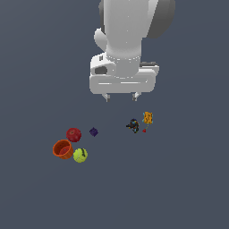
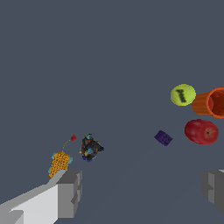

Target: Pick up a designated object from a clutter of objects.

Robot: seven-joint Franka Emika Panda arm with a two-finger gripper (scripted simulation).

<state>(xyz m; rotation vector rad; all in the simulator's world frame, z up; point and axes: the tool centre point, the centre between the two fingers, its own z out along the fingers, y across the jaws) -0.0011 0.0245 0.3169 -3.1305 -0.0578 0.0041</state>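
Observation:
The tiny dark purple faceted lump [image 1: 93, 132] lies on the grey floor, just to the exterior view's right of the red apple [image 1: 74, 134]. It also shows in the wrist view [image 2: 163, 138], beside the apple [image 2: 201, 131]. The orange-red cup [image 1: 62, 149] lies on its side next to the yellow-green tennis ball [image 1: 80, 155]. The dark figure [image 1: 133, 125] and the orange-yellow block [image 1: 148, 118] sit further to the exterior view's right. My gripper [image 1: 120, 96] hangs open and empty well above the floor, above and to the right of the lump. Both fingertips show in the wrist view.
A tiny red bead [image 1: 144, 130] on a thin stalk sits by the block. The cup [image 2: 213, 102], ball [image 2: 182, 95], figure [image 2: 90, 148] and block [image 2: 59, 162] also show in the wrist view. The floor is flat grey all around.

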